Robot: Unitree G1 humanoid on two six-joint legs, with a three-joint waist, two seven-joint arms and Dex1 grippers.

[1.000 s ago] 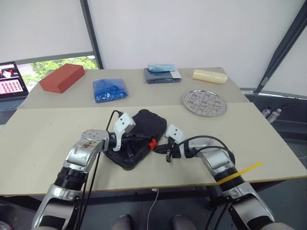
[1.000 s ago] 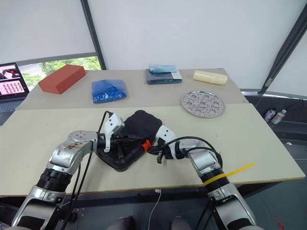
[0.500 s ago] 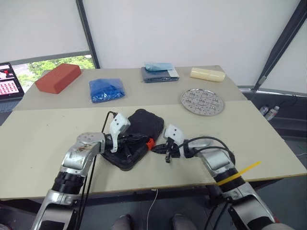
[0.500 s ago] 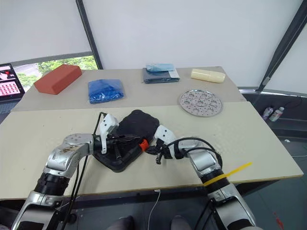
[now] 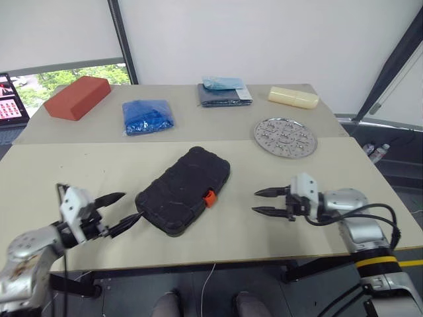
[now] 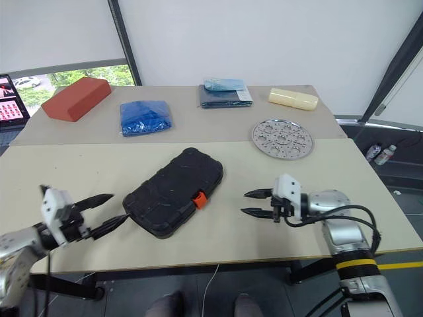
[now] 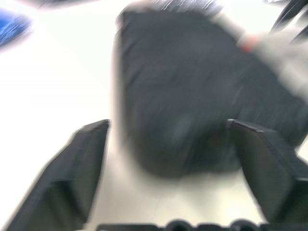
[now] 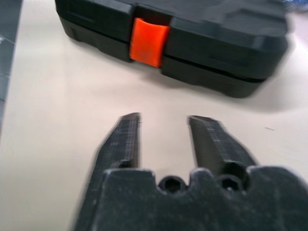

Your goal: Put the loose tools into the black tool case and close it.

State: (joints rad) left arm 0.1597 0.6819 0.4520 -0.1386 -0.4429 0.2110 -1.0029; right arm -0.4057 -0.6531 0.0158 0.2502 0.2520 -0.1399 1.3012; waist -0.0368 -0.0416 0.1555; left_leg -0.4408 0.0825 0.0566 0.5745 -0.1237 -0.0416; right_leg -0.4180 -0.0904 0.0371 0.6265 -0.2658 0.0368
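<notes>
**Case lying shut, both grippers standing off**

The black tool case (image 5: pixel 185 191) is lying closed on the near table (image 5: pixel 79 172), its orange latch (image 5: pixel 209 197) facing the right gripper (image 5: pixel 262 201). That gripper is hovering well apart from the case, fingers spread and gripping nothing. The left gripper (image 5: pixel 124 211) is pointing at the case's near corner, just beside it, fingers gaping wide and carrying nothing

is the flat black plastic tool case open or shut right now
Shut. The flat black plastic tool case lies flat on the table with lid down on its base, and its small orange latch spans the seam.
</notes>
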